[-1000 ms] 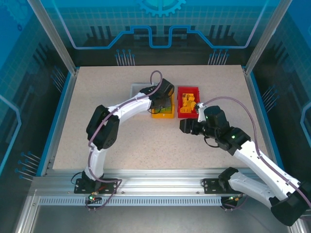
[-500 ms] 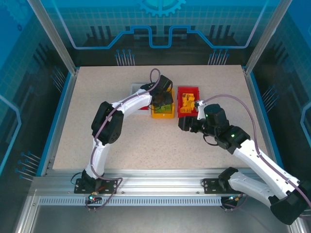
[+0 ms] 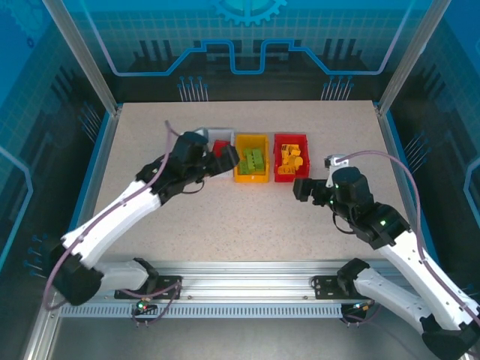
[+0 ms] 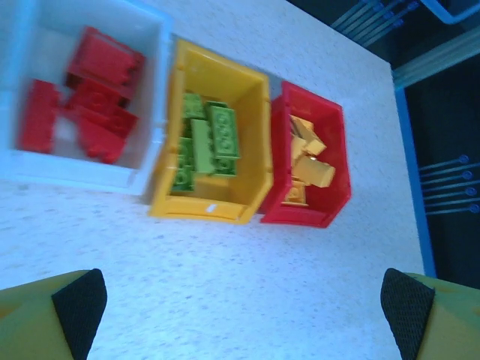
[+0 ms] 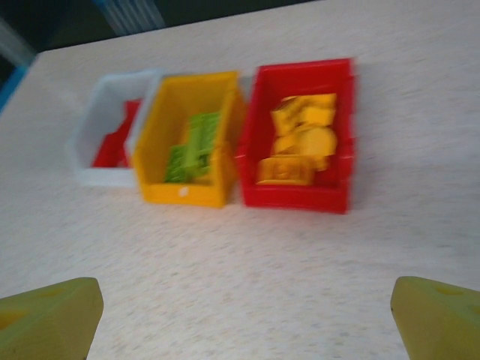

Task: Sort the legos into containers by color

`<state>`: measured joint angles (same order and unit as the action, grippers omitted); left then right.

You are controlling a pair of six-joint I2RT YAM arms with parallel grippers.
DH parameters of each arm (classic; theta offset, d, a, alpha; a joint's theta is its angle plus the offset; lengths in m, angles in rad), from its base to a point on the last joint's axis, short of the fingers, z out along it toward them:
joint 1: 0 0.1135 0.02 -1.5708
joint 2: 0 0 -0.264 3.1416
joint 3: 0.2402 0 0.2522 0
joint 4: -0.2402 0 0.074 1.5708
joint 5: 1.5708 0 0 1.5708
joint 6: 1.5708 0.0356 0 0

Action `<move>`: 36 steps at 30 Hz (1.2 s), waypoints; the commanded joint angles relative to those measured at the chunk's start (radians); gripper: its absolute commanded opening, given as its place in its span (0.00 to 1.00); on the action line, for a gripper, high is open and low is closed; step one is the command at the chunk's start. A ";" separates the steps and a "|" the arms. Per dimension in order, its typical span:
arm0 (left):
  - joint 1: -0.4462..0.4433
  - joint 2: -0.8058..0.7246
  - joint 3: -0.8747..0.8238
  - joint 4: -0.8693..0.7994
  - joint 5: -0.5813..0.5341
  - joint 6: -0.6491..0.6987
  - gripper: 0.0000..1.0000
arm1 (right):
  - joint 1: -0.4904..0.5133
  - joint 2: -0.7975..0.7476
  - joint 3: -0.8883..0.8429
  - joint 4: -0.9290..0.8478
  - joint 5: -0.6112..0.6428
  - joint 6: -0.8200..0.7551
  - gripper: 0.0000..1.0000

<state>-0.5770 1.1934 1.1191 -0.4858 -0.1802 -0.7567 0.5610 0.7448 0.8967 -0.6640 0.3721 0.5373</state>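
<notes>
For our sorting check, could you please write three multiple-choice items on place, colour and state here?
1. Which bin stands between the others? A white, B yellow, C red.
2. What colour are the bricks in the red bin? A green, B red, C yellow.
3. The left end effector and right end effector are? A open, B shut on a brick, C shut, empty.
B: the yellow bin sits between the white bin and the red. C: they are yellow. A: both gape, holding nothing.
</notes>
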 commanded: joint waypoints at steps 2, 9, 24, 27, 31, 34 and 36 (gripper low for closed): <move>0.025 -0.111 -0.107 -0.213 -0.447 -0.061 0.99 | -0.052 -0.005 -0.005 -0.055 0.371 0.006 1.00; 0.141 -0.349 -0.566 0.199 -0.635 0.342 0.99 | -0.271 0.065 -0.351 0.512 0.214 -0.329 1.00; 0.389 -0.072 -0.832 1.002 -0.380 0.736 0.99 | -0.415 0.501 -0.538 1.260 0.028 -0.437 1.00; 0.433 0.037 -0.824 1.174 -0.293 0.738 0.99 | -0.447 0.564 -0.517 1.327 -0.010 -0.461 1.00; 0.511 0.206 -0.817 1.409 -0.209 0.708 0.99 | -0.510 0.669 -0.525 1.449 -0.098 -0.443 1.00; 0.560 0.284 -0.807 1.445 -0.082 0.693 0.99 | -0.489 0.707 -0.543 1.506 -0.138 -0.480 1.00; 0.561 0.381 -0.837 1.630 -0.070 0.721 0.99 | -0.491 0.756 -0.589 1.658 -0.149 -0.492 1.00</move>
<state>-0.0277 1.5024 0.2913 0.8749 -0.3668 -0.0494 0.0719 1.4616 0.3527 0.7803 0.2802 0.0795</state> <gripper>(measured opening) 0.989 0.999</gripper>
